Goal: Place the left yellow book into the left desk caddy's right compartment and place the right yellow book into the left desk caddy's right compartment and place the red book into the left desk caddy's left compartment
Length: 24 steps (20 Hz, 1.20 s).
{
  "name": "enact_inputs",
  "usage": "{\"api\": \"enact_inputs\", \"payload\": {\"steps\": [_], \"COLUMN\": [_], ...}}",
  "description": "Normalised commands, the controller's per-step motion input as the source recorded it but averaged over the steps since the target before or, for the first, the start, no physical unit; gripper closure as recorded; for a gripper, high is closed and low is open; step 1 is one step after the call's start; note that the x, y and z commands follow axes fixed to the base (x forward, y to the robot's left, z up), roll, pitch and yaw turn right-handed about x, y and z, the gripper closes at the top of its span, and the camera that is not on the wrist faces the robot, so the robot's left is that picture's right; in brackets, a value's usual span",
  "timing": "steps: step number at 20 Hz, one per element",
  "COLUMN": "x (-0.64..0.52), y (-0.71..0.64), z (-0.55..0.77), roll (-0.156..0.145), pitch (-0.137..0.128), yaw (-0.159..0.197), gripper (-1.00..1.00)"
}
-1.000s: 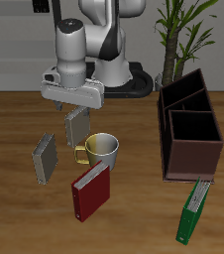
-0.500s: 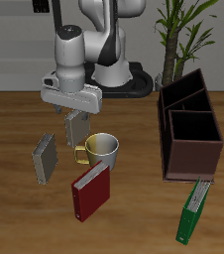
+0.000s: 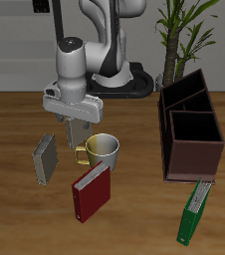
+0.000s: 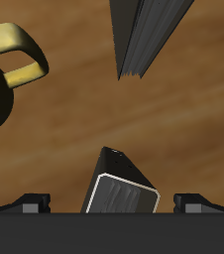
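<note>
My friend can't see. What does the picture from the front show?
A robot's hand reaches down around a small grey book on a wooden table, beside a mug. Another grey book, a red book and a brown box sit nearby.

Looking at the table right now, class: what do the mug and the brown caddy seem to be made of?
The mug looks like polished metal: silvery, shiny body with a brassy yellow handle. The left desk caddy looks like matte wood or leather: dark maroon-brown, flat panels, no shine. These are rendered images, so both are guesses.
</note>
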Motion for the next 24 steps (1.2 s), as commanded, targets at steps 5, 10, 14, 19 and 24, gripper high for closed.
{"api": "enact_inputs", "payload": {"steps": [5, 10, 14, 19, 24], "x": [-0.05, -0.07, -0.1, -0.2, -0.28], "y": [-0.04, 0.04, 0.11, 0.23, 0.37], "z": [-0.08, 0.26, 0.28, 0.45, 0.54], "roll": [-0.002, -0.006, -0.005, 0.001, 0.042], "pitch": [0.0, -0.031, -0.005, -0.023, -0.029], "yaw": [0.0, 0.014, -0.006, 0.035, 0.026], "gripper": [1.0, 1.0, 1.0, 1.0, 1.0]}}
